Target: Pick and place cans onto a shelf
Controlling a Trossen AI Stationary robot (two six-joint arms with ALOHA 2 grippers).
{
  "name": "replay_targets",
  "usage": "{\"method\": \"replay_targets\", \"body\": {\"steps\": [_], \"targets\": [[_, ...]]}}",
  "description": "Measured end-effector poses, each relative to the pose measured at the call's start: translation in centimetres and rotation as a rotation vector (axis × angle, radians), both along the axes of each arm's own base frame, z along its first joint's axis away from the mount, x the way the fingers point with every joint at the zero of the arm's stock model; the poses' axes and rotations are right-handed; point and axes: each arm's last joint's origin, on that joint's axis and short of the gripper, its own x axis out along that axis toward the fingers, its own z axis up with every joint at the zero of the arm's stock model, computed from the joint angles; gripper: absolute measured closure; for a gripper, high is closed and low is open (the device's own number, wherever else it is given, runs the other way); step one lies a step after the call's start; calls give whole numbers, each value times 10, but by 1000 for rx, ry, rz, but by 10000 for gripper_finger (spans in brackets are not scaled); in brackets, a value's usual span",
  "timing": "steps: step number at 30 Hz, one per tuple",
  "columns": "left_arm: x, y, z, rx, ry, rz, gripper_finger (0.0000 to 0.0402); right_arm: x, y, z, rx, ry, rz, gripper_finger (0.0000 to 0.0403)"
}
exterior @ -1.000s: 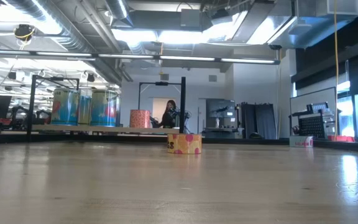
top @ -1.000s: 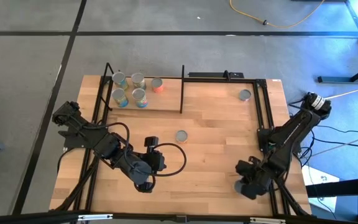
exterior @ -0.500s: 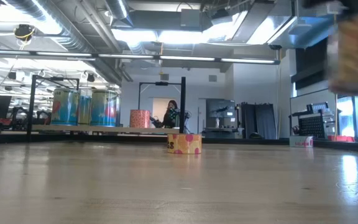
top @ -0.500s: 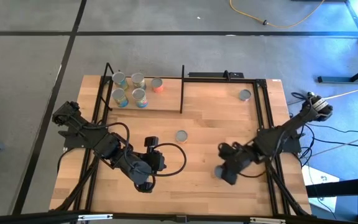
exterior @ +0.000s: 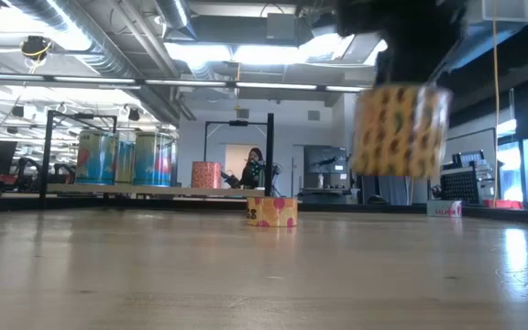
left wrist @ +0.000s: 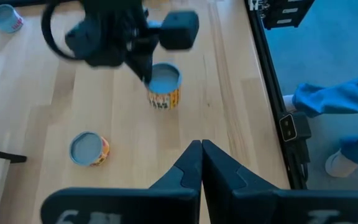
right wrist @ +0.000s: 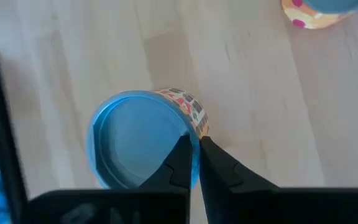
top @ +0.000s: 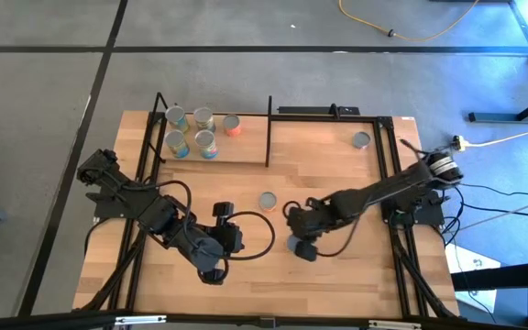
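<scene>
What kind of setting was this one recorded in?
Most likely a robotics lab or industrial workshop. Bare ducts and strip lights run along the ceiling, equipment racks stand behind the wooden table, and a yellow cable trails over the grey floor.

Robotics lab in an open industrial hall, exposed ceiling ducts (exterior: 108,55), strip lights (exterior: 246,84), grey concrete floor (top: 246,82), loose yellow cable (top: 401,32), equipment racks (exterior: 374,188), a person (exterior: 250,170) at a far workstation
</scene>
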Motion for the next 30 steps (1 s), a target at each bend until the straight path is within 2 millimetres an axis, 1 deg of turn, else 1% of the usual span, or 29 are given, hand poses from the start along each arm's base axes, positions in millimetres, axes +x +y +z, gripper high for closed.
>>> {"method": "replay_targets", "body": {"steps": [7, 12, 15, 19, 26, 30], "targets": [[0, 0, 0, 2, 5, -1, 401, 36, 3, -21, -41, 37, 65, 387], [-1, 0, -1, 4, 9, 0, 401, 51, 6, -36, -49, 69, 115, 387], [-1, 0, -1, 5, 10, 0, 401, 54, 7, -42, -51, 87, 121, 387], [-1, 0, -1, 6, 12, 1, 401, 54, 7, -44, -56, 102, 122, 386], [-1, 0, -1, 5, 12, 1, 401, 53, 7, -44, -39, 112, 123, 345], [-1, 0, -1, 6, 12, 1, 401, 52, 8, -40, -2, 130, 135, 338]]}}
